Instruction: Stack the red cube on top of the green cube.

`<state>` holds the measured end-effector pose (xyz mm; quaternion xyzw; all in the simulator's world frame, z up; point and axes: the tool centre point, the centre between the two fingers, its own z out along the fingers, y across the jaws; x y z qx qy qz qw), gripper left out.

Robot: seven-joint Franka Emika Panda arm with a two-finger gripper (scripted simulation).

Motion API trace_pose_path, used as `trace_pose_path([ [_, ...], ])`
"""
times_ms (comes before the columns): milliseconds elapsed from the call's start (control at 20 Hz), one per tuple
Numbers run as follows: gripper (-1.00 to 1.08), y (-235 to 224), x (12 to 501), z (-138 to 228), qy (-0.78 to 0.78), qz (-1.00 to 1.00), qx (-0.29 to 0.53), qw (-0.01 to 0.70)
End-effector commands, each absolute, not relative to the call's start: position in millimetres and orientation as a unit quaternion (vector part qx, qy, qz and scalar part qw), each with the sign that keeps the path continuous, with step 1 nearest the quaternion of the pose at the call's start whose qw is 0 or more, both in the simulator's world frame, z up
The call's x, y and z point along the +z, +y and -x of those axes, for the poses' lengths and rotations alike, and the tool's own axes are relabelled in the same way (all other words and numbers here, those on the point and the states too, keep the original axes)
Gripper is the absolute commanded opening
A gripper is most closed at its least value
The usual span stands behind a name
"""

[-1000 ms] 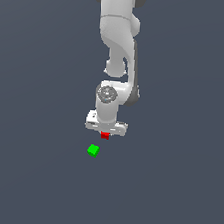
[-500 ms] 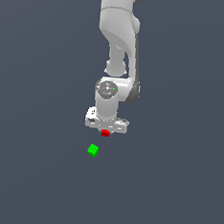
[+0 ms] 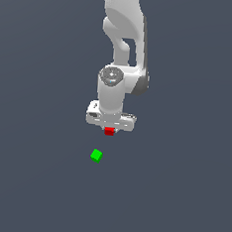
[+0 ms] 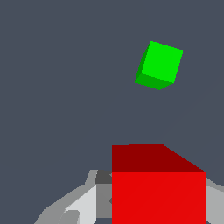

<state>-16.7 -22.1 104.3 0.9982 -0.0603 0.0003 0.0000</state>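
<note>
The white Panda arm reaches down from the top of the exterior view, its end effector pointing at the dark grey bench. The red cube sits right under the white hand, between the fingers, which seem closed on its sides; the fingers are mostly hidden in both views, so the grip is likely but not plainly shown. In the wrist view the red cube fills the near field, with a grey finger beside it. The green cube lies on the bench, apart from the red cube and towards the exterior view's left of it, turned at an angle. In the wrist view it stands clear of the red cube.
</note>
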Motion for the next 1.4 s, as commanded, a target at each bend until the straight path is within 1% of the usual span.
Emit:
trace_pose_path([
  [0, -1.00, -22.1, 114.4, 16.6, -0.060, -0.998, 0.000, 0.000],
  [400, -1.00, -23.0, 117.4, 14.6, -0.060, -0.998, 0.000, 0.000],
  [650, -1.00, -27.9, 112.0, 5.7, -0.060, -0.998, 0.000, 0.000],
  [950, -1.00, -39.0, 99.8, -14.6, -0.060, -0.998, 0.000, 0.000],
  [1350, -1.00, -58.2, 78.3, -51.5, -0.060, -0.998, 0.000, 0.000],
])
